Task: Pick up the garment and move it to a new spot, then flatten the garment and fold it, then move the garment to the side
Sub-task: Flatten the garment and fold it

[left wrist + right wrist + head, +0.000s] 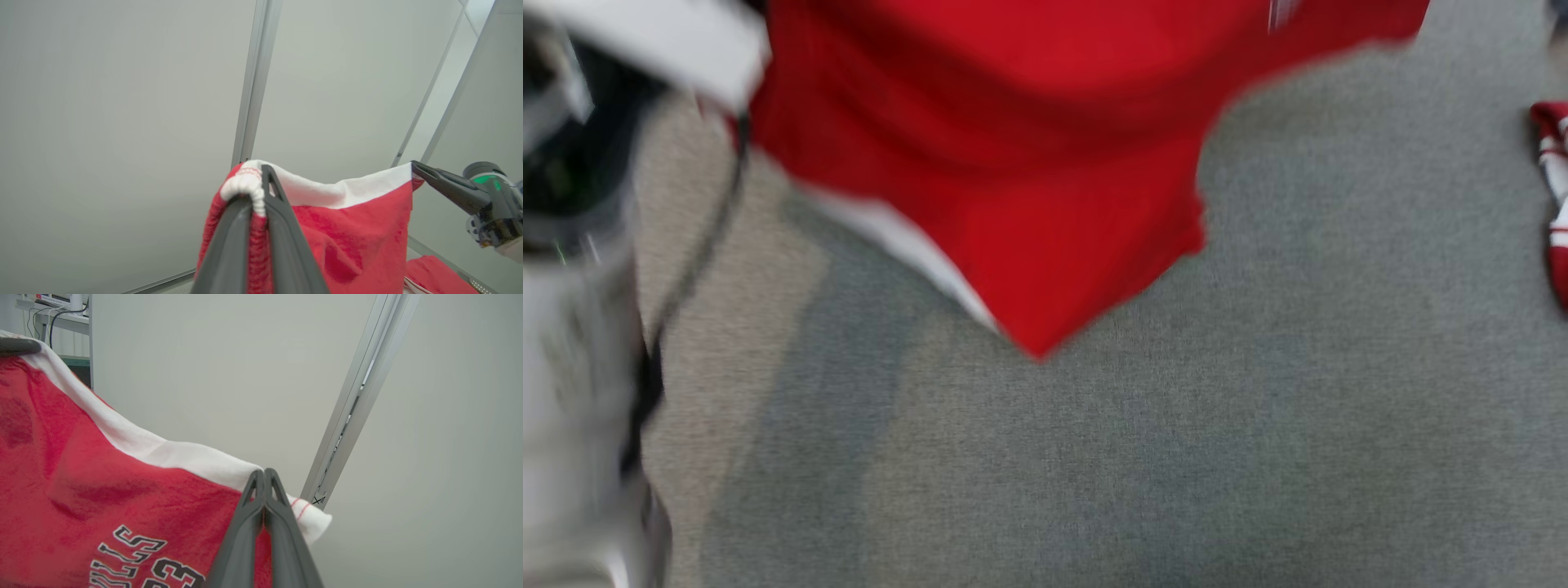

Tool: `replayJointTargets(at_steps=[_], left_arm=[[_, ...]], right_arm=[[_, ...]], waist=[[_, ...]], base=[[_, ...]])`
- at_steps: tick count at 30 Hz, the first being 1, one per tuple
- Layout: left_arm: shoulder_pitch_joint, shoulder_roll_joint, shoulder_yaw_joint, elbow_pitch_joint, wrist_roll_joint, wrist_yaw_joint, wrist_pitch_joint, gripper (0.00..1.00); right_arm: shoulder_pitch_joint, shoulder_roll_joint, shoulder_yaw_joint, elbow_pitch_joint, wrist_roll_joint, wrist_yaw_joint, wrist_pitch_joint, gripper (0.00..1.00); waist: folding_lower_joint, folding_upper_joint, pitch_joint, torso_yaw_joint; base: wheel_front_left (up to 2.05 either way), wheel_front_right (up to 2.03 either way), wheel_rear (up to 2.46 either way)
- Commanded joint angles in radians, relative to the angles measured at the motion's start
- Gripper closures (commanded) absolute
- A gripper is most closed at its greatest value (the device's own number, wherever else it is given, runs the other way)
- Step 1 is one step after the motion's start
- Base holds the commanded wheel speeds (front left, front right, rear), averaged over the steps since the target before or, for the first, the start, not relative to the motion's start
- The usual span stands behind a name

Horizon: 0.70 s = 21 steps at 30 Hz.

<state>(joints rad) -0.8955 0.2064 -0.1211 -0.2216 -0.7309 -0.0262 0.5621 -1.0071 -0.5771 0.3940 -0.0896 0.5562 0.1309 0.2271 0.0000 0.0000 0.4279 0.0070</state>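
The garment [1029, 163] is a red shirt with a white band and black lettering. It hangs blurred above the grey table [1258, 425] in the head view. In the left wrist view my left gripper [257, 192] is shut on a bunched white-and-red corner of the garment [359, 237]. My right gripper [414, 165] pinches the other end of the white band there. The right wrist view has my right gripper [264, 473] shut on the white hem of the garment [102, 477], which stretches between both grips. My left gripper [18, 346] holds the far corner at that view's top left.
Another red and white cloth [1553, 196] lies at the table's right edge. My pale left forearm [572, 367] and a dark cable fill the left side of the head view. Pale wall panels with an aluminium post [253, 81] stand behind.
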Motion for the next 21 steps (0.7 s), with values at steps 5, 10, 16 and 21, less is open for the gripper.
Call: replayJointTargets(at_steps=[5,10,16,21], left_arm=[[-0.385,-0.019,0.017,0.374,0.148,-0.008,-0.229,1.0],[-0.584,-0.031,0.03,0.579,0.206,-0.052,-0.484,1.0],[-0.624,-0.009,-0.046,0.866,0.227,-0.103,-0.761,1.0],[-0.475,0.001,-0.151,0.905,0.128,-0.105,-0.816,1.0]], right_arm=[[-0.353,0.133,0.045,0.296,-0.123,0.0,-0.098,1.0],[-0.559,0.255,-0.01,0.505,-0.302,0.0,-0.286,1.0],[-0.597,0.38,0.04,0.719,-0.458,0.0,-0.478,1.0],[-0.439,0.369,0.126,0.679,-0.441,0.0,-0.495,1.0]], waist=[[0.0,0.0,0.185,-0.058],[0.0,0.0,0.252,-0.091],[0.0,0.0,0.303,-0.097],[0.0,0.0,0.294,-0.084]], base=[[0.0,0.0,0.0],[0.0,0.0,0.0],[0.0,0.0,0.0],[0.0,0.0,0.0]])
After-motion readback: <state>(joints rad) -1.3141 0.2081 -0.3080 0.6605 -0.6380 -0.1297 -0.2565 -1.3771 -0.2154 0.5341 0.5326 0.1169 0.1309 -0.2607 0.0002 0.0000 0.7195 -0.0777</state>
